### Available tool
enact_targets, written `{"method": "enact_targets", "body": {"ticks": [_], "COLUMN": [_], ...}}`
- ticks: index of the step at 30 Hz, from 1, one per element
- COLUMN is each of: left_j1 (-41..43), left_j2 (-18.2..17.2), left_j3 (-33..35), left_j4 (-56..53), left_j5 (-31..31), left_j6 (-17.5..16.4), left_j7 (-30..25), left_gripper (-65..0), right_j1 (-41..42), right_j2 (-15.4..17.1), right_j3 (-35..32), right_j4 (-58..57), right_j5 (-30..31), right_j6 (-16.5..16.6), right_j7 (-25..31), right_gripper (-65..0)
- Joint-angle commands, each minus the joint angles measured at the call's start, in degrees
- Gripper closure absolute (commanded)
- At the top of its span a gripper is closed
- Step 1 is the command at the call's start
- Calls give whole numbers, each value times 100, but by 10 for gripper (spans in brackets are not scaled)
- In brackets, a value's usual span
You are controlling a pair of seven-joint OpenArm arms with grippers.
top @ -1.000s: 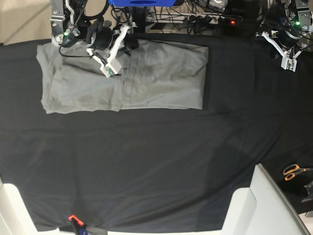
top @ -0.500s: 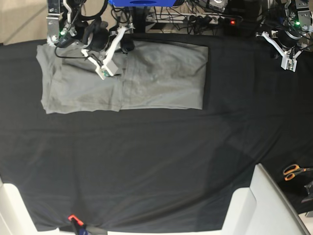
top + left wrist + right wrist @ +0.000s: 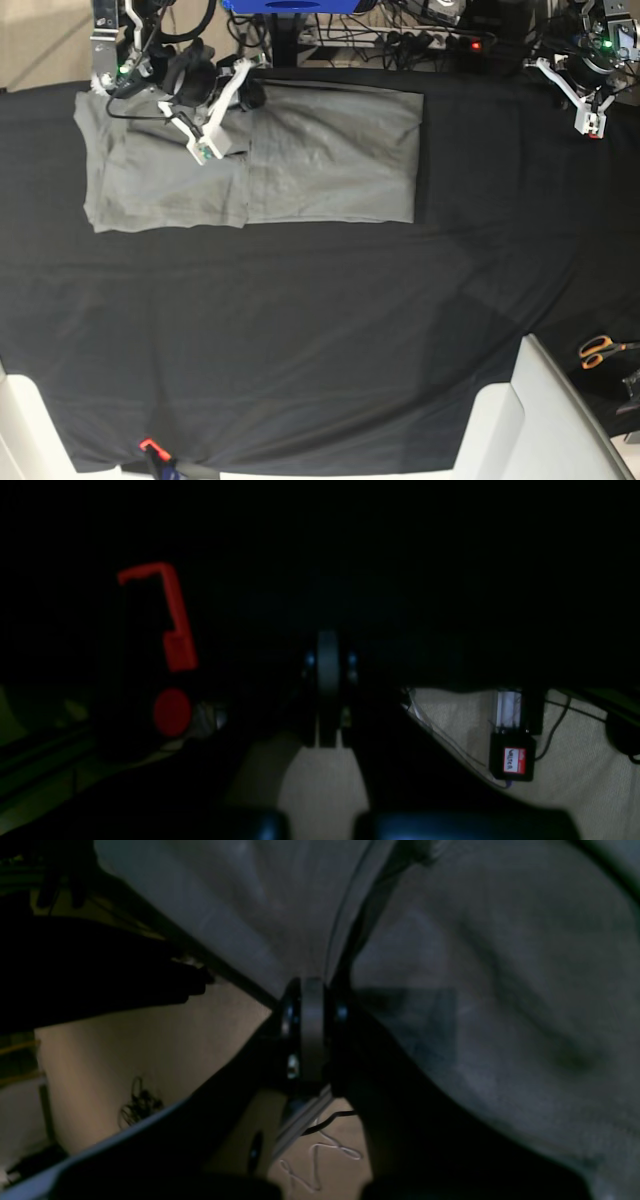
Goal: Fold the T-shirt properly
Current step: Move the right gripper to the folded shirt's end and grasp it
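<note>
the table is covered all over with a black cloth. it is the biggest thing here.

the grey t-shirt lies flat on the cloth at the far side of the table, toward the left in the base view. it is folded into a wide block, and one layer lies over the left part with its edge running down the middle.

the right gripper hangs over the left part of the t-shirt, near its far edge. its jaws are closed. in the right wrist view the two jaws press together with grey cloth right behind them, but i cannot tell if they pinch any of it.

the left gripper is over the black cloth at the far right corner, well apart from the t-shirt. its jaws are closed on nothing, and the left wrist view is very dark.

orange-handled scissors lie off the table's right edge.

a small red clip sits at the near edge.
</note>
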Motion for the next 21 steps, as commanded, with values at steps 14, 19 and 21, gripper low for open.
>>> {"method": "enact_targets", "body": {"ticks": [14,19,21], "left_j1": [25,25,25], "left_j2": [-94,-94,-94], "left_j3": [-50,-50,-50], "left_j4": [91,82,82], "left_j5": [-28,-28,-28], "left_j6": [41,41,41], "left_j7": [-82,-91,-91], "left_gripper": [0,0,0], "right_j1": [-5,-23,-155], "right_j2": [21,-5,-14], "right_j3": [-20,-2,7], "right_j4": [131,579,983], "right_j5": [97,106,106], "right_j6": [-355,-355,-364], "right_j7": [41,-425,-496], "right_gripper": [-8,-92,-194]}}
